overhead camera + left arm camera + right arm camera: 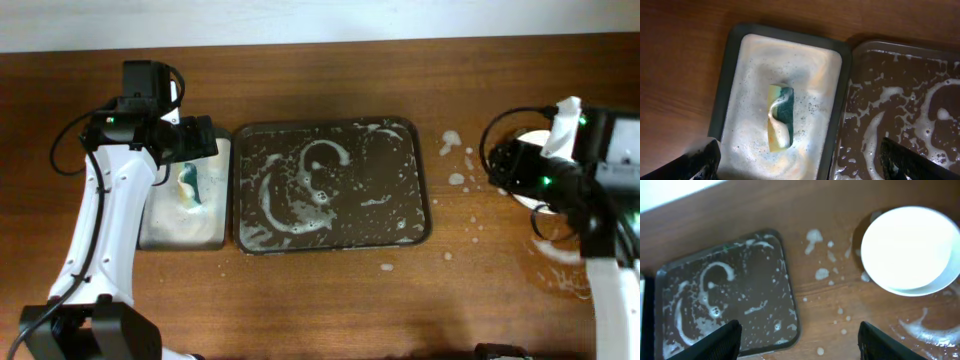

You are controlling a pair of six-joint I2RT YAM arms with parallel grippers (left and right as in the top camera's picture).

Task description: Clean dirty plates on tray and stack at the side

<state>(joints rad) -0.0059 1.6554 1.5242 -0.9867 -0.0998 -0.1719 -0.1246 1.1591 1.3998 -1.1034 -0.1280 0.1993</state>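
Sitting stacked by the right edge of the desk (pixel 300 300), plates (pixel 905 250) lie just ahead of the spread, empty right fingers (pixel 715 342); left fingers (pixel 695 162) gape over the sponge (pixel 781 117); foamy tray (pixel 395 170) mid-desk.

Table (pixel 320 300): brown wood, smooth, slight sheen, grain showing. Tray (pixel 390 165): dark, wet-glossy, smeared w/ white foam. Plates (pixel 907 247), at its 3 o'clock: white, smooth, v. glossy. Small tray (pixel 730 85), 9 o'clock: matt grey rim, frothy inside. Sponge (pixel 780 117): soft-looking, soapy.
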